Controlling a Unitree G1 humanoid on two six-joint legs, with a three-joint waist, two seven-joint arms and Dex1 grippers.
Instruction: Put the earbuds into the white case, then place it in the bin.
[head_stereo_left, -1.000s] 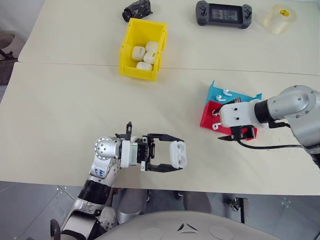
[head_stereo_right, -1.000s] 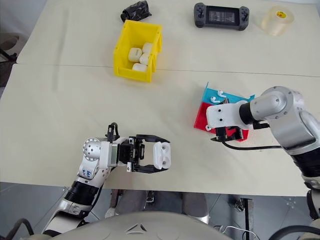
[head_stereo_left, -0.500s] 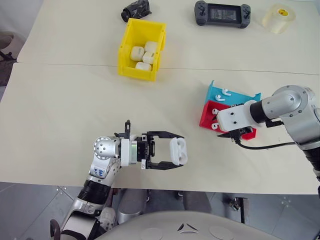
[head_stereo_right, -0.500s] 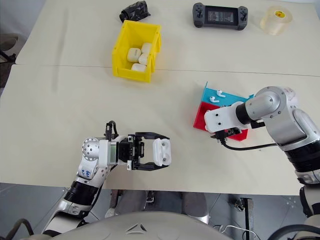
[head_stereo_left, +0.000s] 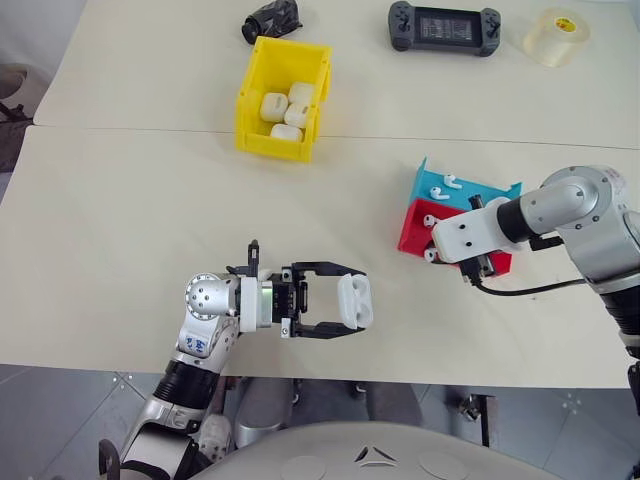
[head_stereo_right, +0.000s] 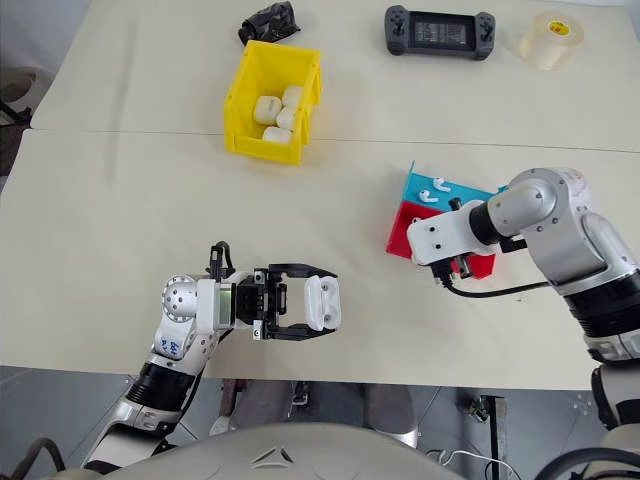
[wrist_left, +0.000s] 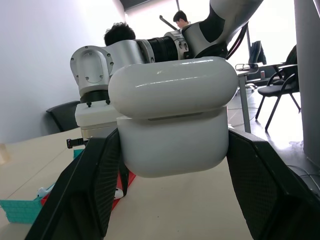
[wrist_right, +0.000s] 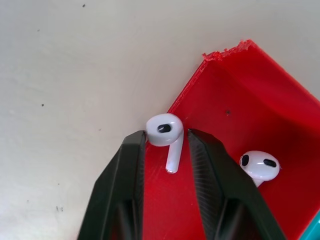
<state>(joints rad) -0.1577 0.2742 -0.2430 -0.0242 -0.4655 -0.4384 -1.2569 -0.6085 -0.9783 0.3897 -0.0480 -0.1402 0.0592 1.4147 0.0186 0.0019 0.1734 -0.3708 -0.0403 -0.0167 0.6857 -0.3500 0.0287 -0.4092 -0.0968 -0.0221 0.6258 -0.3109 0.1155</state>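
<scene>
My left gripper (head_stereo_left: 350, 303) is shut on the white case (head_stereo_left: 356, 300) and holds it just above the table near the front edge; in the left wrist view the case (wrist_left: 172, 120) has its lid open. My right gripper (wrist_right: 166, 134) points down into the red tray (wrist_right: 240, 100). Its two fingers stand narrowly apart on either side of an earbud (wrist_right: 164, 129) lying at the tray's edge, almost touching its head. A second earbud (wrist_right: 259, 166) lies beside it. The yellow bin (head_stereo_left: 275, 148) stands at the back left and holds several white cases (head_stereo_left: 285, 108).
A blue tray (head_stereo_left: 432, 185) with two earbuds (head_stereo_left: 452, 183) in it stands against the red tray (head_stereo_left: 412, 228). Along the far edge lie a black object (head_stereo_left: 272, 18), a game controller (head_stereo_left: 445, 28) and a tape roll (head_stereo_left: 557, 36).
My right gripper's fingers have drawn together from wide open to a narrow gap around the earbud in the red tray. The left gripper and the case have kept still.
</scene>
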